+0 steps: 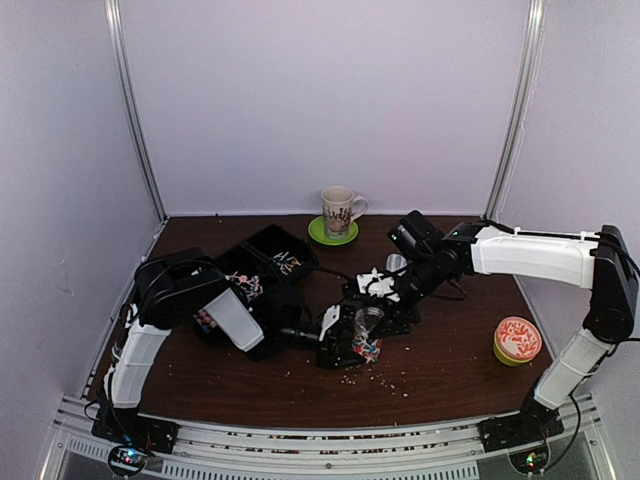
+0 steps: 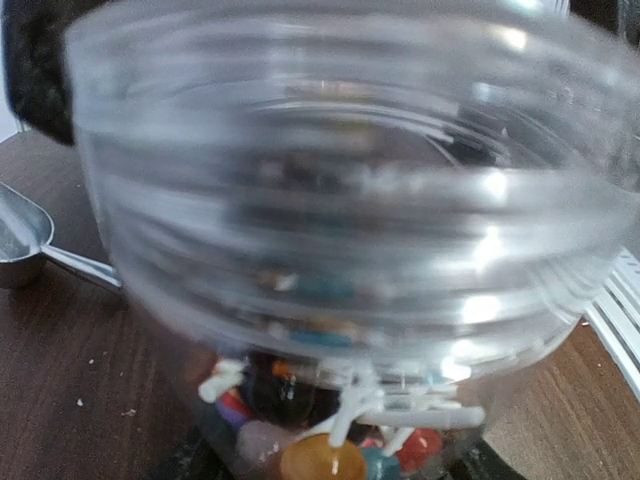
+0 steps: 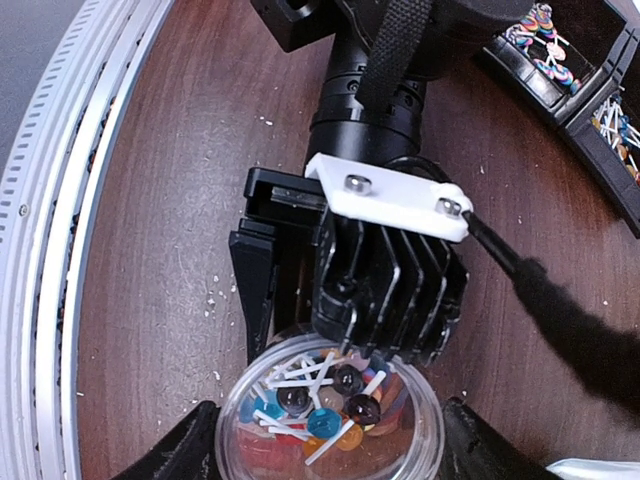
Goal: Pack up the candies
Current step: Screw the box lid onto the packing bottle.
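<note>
Left gripper (image 3: 325,340) clamps the clear jar (image 3: 428,425) of candies (image 3: 310,420) on the surface (image 3: 150,250); right gripper (image 3: 330,452) straddles it, contact cannot be told.

Left arm (image 1: 135,365), right arm (image 1: 530,255): white shells, black round joints. Over left claw (image 3: 330,345): black ribbed block (image 3: 385,290), white plate (image 3: 390,195) behind it, two silver screws (image 3: 352,183). Thin black cable (image 3: 500,255) beside plate. Black strap (image 3: 395,50) farther back from claw.

Candies (image 1: 367,350) in clear jar (image 1: 369,320), mug (image 1: 338,208) on saucer (image 1: 320,236) behind, tin (image 1: 517,340) at right
</note>
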Controlling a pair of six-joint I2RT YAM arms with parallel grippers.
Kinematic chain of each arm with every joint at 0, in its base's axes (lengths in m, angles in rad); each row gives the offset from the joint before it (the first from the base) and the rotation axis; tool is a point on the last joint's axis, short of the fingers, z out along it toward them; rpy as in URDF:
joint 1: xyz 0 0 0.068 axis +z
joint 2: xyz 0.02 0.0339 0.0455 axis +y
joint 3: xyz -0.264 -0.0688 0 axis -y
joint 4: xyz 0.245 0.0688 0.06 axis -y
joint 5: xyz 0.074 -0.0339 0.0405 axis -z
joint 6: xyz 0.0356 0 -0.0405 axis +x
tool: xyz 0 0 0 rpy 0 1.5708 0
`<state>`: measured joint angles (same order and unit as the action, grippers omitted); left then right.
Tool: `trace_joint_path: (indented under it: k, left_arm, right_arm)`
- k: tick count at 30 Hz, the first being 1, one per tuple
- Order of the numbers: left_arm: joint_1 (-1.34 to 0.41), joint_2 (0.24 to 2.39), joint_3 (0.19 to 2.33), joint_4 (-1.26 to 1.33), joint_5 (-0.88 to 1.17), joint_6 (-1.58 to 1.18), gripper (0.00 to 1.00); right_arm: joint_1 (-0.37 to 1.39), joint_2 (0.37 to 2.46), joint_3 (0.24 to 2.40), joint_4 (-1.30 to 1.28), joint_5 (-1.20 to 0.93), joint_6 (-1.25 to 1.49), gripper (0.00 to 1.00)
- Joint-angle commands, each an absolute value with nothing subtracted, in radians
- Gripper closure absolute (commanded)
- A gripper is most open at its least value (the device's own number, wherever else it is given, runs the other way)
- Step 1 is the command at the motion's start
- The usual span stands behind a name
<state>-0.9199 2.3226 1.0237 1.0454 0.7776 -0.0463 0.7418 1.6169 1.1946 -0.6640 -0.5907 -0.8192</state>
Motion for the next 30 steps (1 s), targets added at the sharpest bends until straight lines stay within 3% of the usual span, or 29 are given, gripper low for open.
trace_joint_path:
  k: [1, 22, 30]
  left_arm:
    - [-0.912, 2.332, 1.03, 1.069, 0.662, -0.063, 0.74]
    - [-0.91, 2.297, 0.996, 1.113, 0.419, -0.182, 0.74]
    - [-0.91, 2.292, 0.988, 1.115, 0.394, -0.184, 0.74]
  right_arm:
    - [0.736, 1.619, 1.206, -0.627, -0.584, -0.738, 0.28]
    - [0.767, 1.589, 1.122, -0.464, -0.369, -0.388, 0.26]
    - [0.768, 1.582, 1.12, -0.485, -0.375, -0.387, 0.21]
